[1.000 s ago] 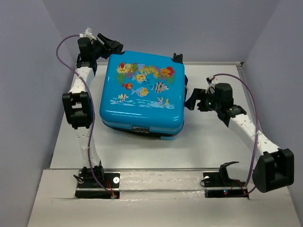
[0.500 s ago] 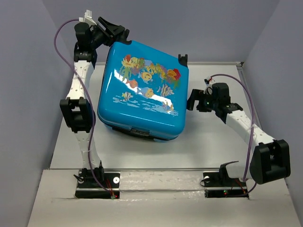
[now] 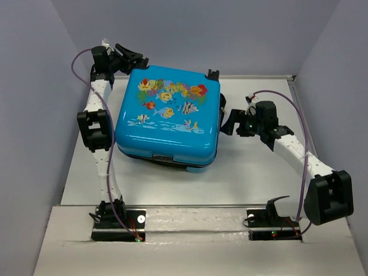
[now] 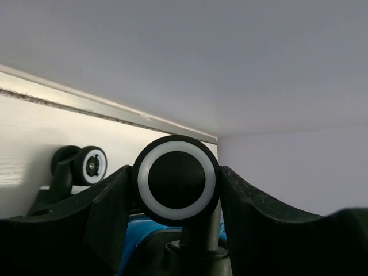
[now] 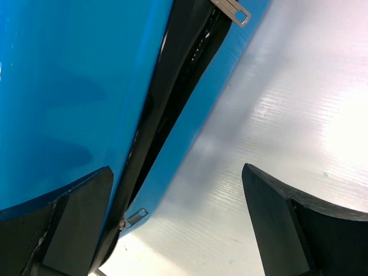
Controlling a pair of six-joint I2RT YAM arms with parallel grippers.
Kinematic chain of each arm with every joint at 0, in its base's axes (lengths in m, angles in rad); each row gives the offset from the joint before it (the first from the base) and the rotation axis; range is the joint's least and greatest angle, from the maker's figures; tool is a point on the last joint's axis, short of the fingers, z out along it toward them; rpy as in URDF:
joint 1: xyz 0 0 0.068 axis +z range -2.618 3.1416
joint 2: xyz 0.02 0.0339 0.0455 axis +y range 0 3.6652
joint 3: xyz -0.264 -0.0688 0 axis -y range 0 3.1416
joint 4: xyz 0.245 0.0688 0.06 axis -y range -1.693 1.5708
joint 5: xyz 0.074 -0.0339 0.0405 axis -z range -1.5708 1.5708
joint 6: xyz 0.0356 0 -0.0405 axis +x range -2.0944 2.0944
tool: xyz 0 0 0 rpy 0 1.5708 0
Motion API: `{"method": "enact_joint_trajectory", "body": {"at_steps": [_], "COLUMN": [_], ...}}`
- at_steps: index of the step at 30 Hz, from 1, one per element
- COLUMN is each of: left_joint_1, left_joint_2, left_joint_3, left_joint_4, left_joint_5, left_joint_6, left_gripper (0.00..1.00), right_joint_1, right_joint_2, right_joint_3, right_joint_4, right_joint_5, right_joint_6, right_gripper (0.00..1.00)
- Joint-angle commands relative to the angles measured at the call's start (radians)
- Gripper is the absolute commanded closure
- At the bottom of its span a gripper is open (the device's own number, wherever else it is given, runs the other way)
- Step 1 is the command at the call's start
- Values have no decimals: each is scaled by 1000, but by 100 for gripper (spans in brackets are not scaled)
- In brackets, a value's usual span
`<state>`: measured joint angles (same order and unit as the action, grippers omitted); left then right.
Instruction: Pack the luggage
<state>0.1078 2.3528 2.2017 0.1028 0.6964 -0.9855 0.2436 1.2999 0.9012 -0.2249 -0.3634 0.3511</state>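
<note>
Our left fingers (image 3: pixel 132 56) grip a suitcase (image 3: pixel 167 118) wheel (image 4: pixel 176 180) at 11 o'clock; our right fingers (image 3: pixel 229 122) spread wide at 3 o'clock.

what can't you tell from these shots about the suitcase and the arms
- What is inside the luggage: top view, its printed shell covers it.
- Whether the left pincer squeezes the wheel: left wrist view, contact lies behind the wheel.
- How far the zipper is done up: right wrist view cuts it off at the edges.
</note>
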Motion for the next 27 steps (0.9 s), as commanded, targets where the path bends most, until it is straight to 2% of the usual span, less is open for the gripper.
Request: {"method": "enact_joint_trajectory", "body": {"at_steps": [1, 2, 3, 5, 7, 8, 11, 13, 14, 15, 18, 21, 23, 24, 26, 27], "left_joint_1": [41, 43, 47, 53, 64, 69, 75, 73, 73, 72, 49, -60, -156, -251, -321, -377], "left_joint_2": [-23, -23, -26, -49, -84, -134, -269, -349, -433, -479, -651, -820, -927, -961, -1063, -1108], "left_joint_3": [128, 128, 125, 119, 99, 84, -18, -72, -133, -166, -322, -488, -551, -601, -661, -753], "left_joint_4": [239, 239, 229, 195, 163, 150, 129, 129, 129, 132, 172, 199, 166, 147, 97, 94], "left_joint_5": [-40, -47, -64, -81, -126, -144, -227, -296, -348, -371, -417, -460, -495, -535, -531, -505], "left_joint_6": [20, 21, 56, 93, 162, 183, 267, 320, 332, 341, 349, 378, 450, 470, 478, 450], "left_gripper": [85, 76, 55, 33, 4, 1, 1, 1, 1, 1, 1, 1, 1, 1, 1, 3], "right_joint_1": [6, 6, 6, 6, 6, 6, 6, 6, 6, 6, 6, 6, 6, 6, 6, 6], "right_joint_2": [-40, -42, -47, -57, -85, -97, -157, -195, -235, -258, -347, -421, -447, -456, -487, -501], "right_joint_3": [4, 2, -1, -4, -7, -8, -30, -56, -89, -108, -201, -306, -359, -381, -436, -459], "right_joint_4": [2, 1, -2, -5, -4, -2, 22, 47, 65, 74, 134, 214, 298, 312, 346, 364], "right_joint_5": [17, 21, 29, 37, 40, 40, 41, 34, 26, 23, -15, -86, -144, -175, -193, -204], "right_joint_6": [-11, -11, -11, -4, 3, 6, 14, 17, 20, 20, 40, 75, 106, 117, 132, 137], "right_gripper": [0, 0, 0, 1, 1, 1, 3, 9, 17, 17, 68, 93, 93, 93, 93, 93]}}
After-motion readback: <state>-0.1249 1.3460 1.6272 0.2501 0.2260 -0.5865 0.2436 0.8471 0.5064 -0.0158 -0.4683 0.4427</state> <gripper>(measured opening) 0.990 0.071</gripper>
